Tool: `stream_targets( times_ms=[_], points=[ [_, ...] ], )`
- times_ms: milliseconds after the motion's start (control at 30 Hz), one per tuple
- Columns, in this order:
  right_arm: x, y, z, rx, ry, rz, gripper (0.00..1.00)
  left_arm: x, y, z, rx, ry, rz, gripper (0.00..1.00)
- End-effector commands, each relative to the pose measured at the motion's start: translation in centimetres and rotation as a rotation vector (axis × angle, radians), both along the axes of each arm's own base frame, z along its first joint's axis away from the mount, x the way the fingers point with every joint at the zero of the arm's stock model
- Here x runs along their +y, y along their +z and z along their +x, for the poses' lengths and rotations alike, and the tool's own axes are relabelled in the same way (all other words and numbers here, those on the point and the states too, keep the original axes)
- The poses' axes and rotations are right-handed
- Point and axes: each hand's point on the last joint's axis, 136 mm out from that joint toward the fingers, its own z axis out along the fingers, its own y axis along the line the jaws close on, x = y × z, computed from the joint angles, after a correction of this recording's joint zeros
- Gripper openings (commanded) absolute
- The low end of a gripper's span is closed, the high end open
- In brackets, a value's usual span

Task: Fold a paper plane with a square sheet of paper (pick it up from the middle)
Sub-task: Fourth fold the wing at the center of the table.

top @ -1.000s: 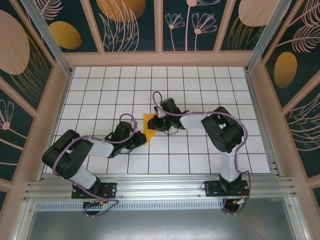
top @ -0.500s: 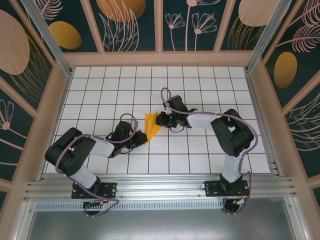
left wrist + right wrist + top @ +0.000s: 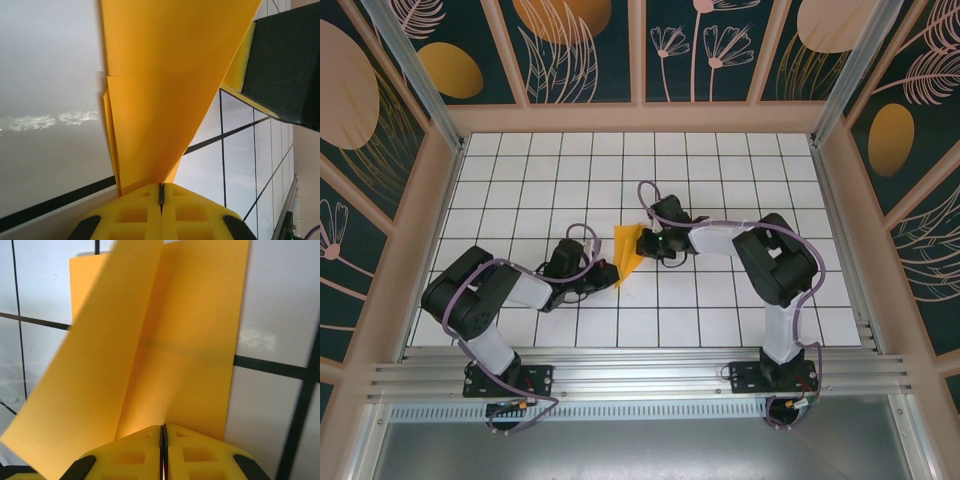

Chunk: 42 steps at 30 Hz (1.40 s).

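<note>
The big white table (image 3: 720,170) has black lines that make squares all over it. Dark walls (image 3: 410,90) with flowers and orange ovals stand on its left, far and right sides.

The left arm (image 3: 480,300) reaches from the near left toward the middle of the table. The right arm (image 3: 770,260) reaches from the near right and bends left to the same spot.

The sheet of paper (image 3: 626,250) is orange-yellow and sits in the middle of the table, between the two arms. It is folded, not flat. In the right wrist view the paper (image 3: 190,330) has a long fold line, and one flap on the left is lifted up at a slant. In the left wrist view the paper (image 3: 165,75) rises in layers and curves.

The left gripper (image 3: 609,274) pinches the near tip of the paper. Its yellow fingers (image 3: 130,215) are pressed together on the paper's edge. The right gripper (image 3: 646,243) holds the paper's right side, and its yellow fingers (image 3: 200,455) are also squeezed together on it.
</note>
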Motion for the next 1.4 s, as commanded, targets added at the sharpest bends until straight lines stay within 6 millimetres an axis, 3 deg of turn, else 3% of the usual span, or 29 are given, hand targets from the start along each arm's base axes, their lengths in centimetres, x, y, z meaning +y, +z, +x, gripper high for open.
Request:
stream_targets(
  times_ms=[0, 300, 433, 567, 667, 767, 967, 1367],
  points=[
    [-3.2, -1.3, -2.4, 0.049, -0.039, -0.115, 0.11, -1.2, -1.8, -1.2, 0.033, -0.082, 0.032, 0.0],
    [-5.1, -0.5, -4.8, 0.054, -0.089, -0.123, 0.12, -3.3, -1.5, -1.9, 0.03, -0.164, 0.019, 0.0],
    [-6.4, 0.6, -3.0, -0.002, -0.11, -0.156, 0.15, -3.2, -2.0, -2.2, 0.039, -0.179, 0.034, 0.0],
    [-7.5, 3.3, -0.6, -0.082, -0.127, -0.138, 0.19, -3.3, -2.3, -2.8, 0.052, -0.211, 0.048, 0.0],
    [-6.2, 5.2, -0.5, -0.104, -0.093, -0.031, 0.2, -3.5, -2.6, -3.0, 0.072, -0.235, 0.052, 0.0],
    [-3.5, 6.5, -1.9, -0.099, -0.024, 0.118, 0.19, -3.8, -2.5, -2.9, 0.091, -0.233, 0.04, 0.0],
    [-0.3, 6.8, -3.2, -0.069, 0.054, 0.238, 0.15, -4.2, -1.8, -2.8, 0.135, -0.208, 0.002, 0.0],
    [0.5, 4.5, -1.3, -0.05, 0.033, 0.23, 0.13, -4.7, -0.7, -2.5, 0.155, -0.189, -0.042, 0.0]
  ],
)
